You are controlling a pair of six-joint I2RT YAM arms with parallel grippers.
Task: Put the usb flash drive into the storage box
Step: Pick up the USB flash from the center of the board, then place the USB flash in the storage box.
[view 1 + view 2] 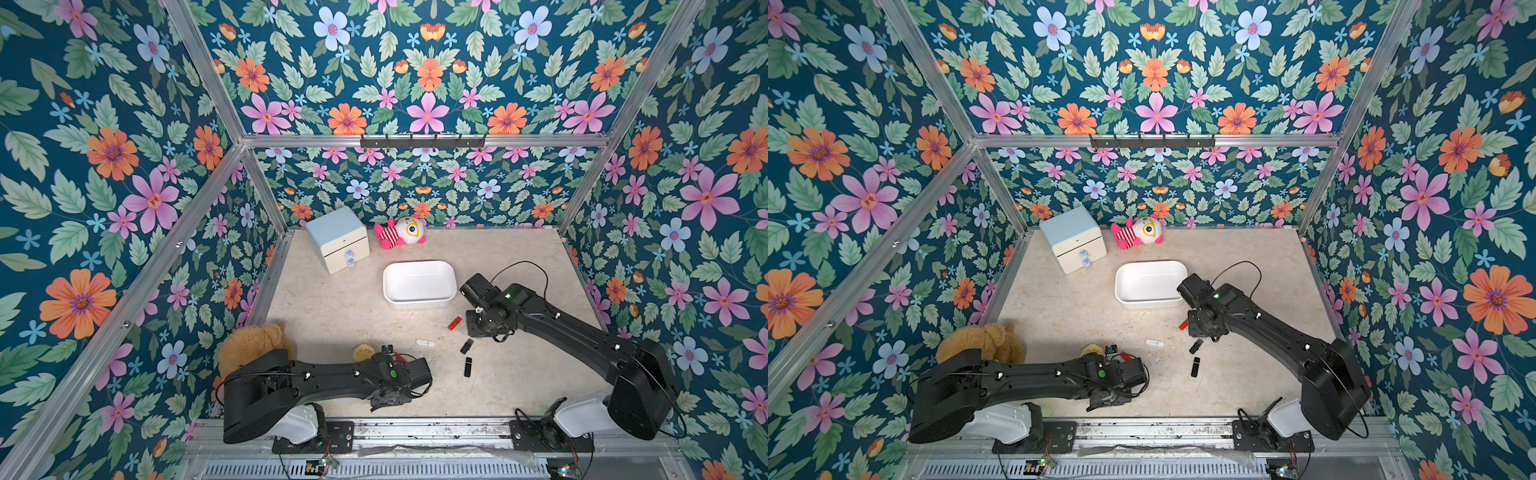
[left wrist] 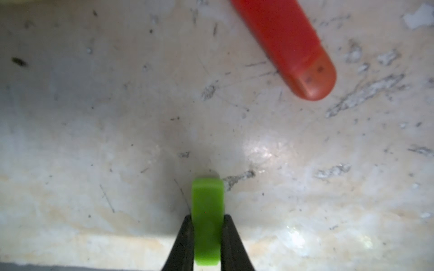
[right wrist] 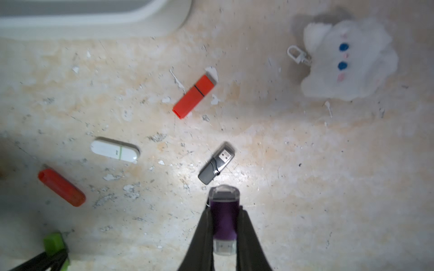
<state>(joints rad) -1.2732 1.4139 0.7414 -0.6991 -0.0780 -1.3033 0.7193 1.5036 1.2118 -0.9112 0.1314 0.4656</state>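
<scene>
The storage box (image 1: 419,284) (image 1: 1150,284) is a shallow white tub on the table's far middle; its wall shows in the right wrist view (image 3: 94,23). My left gripper (image 2: 207,217) is shut on a green usb flash drive (image 2: 207,206) just above the table, near the front. My right gripper (image 3: 224,211) is shut on a purple usb flash drive (image 3: 224,220) with a clear cap. It is raised above the table beside the box's right front corner. Both arms hide their fingers in both top views.
Loose drives lie between the arms: orange-red (image 1: 455,323) (image 3: 194,96), white (image 1: 425,343) (image 3: 115,150), two black (image 1: 466,345) (image 1: 468,367), a rounded red one (image 2: 286,47) (image 3: 61,187). A white plush (image 3: 347,61), yellow plush (image 1: 363,352), teddy (image 1: 251,345), striped doll (image 1: 401,232), drawer cabinet (image 1: 338,239) stand around.
</scene>
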